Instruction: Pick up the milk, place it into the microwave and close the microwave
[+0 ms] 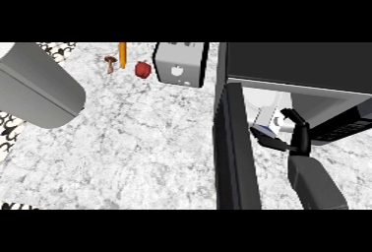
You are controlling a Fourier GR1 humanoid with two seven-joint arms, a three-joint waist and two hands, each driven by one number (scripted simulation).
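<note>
The right hand point(294, 132) grips the milk point(266, 124) at the microwave point(305, 69) mouth (door point(236, 152) swung wide), positioned for setting it inside.

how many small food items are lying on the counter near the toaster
3, all left of the toaster at the counter's far edge: a brown mushroom, an upright orange carrot, and a red pepper nearest the toaster. Others may be hidden behind the microwave.

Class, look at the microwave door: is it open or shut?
Open. The microwave door swings out toward the viewer, exposing the pale cavity where the right hand reaches with the milk.
</note>
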